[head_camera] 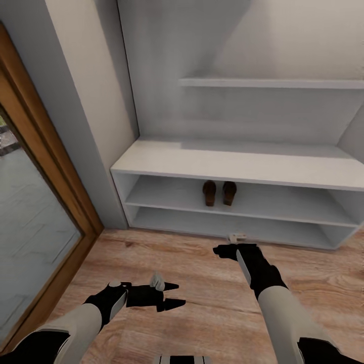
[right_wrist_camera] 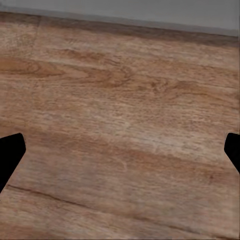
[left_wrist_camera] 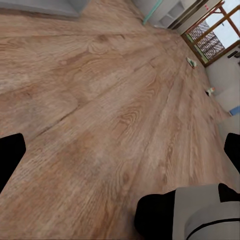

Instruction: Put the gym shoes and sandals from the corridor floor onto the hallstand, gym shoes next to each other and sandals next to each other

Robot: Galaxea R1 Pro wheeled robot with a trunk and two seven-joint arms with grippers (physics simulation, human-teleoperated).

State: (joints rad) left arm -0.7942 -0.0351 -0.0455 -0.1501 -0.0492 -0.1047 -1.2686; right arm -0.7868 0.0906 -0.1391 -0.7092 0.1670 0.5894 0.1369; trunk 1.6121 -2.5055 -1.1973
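The two dark brown sandals (head_camera: 209, 193) (head_camera: 229, 192) stand side by side on the middle tier of the light grey hallstand (head_camera: 237, 164). Far off across the corridor floor (head_camera: 207, 318), the left wrist view shows two small white-and-green gym shoes (left_wrist_camera: 191, 62) (left_wrist_camera: 210, 91) lying apart near a window. My left gripper (head_camera: 176, 296) (left_wrist_camera: 120, 155) hangs open and empty over the planks. My right gripper (head_camera: 230, 249) (right_wrist_camera: 120, 150) is open and empty too, low over the floor just in front of the rack's base.
A wood-framed glass door (head_camera: 35, 237) runs along the left, and a grey wall corner (head_camera: 96, 126) meets the rack's left end. An upper shelf (head_camera: 273, 83) juts from the back panel. A small white part of my right gripper shows by the rack's foot.
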